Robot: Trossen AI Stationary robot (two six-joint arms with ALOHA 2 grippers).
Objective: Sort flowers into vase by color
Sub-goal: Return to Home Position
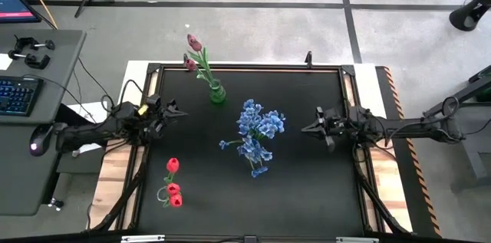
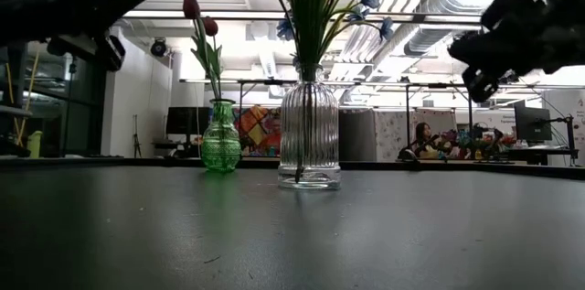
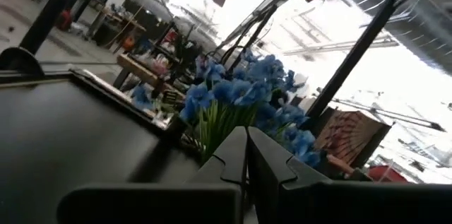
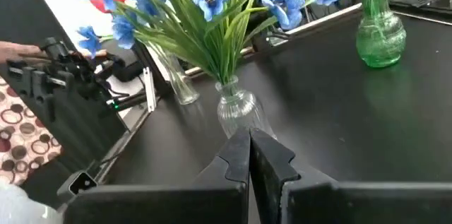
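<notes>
Both sides look done to me. The left gripper (image 1: pixel 176 112) and right gripper (image 1: pixel 305 128) have jaws pressed together, empty. The flowers (image 1: pixel 257 129) look sorted, so next I just park the arms.

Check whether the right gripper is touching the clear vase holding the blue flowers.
Apart. The high view shows bare black table between the right gripper and the blue flowers; the low view shows it raised beside the clear vase.

Keyboard (image 1: pixel 15 95): blue-lit, on grey side desk (image 1: pixel 65 67).
Mouse (image 1: pixel 36 148): same desk, glowing purple.
Clamps (image 1: pixel 31 51): same desk, near keyboard.
Person (image 2: pixel 423 134): seated in room behind.
</notes>
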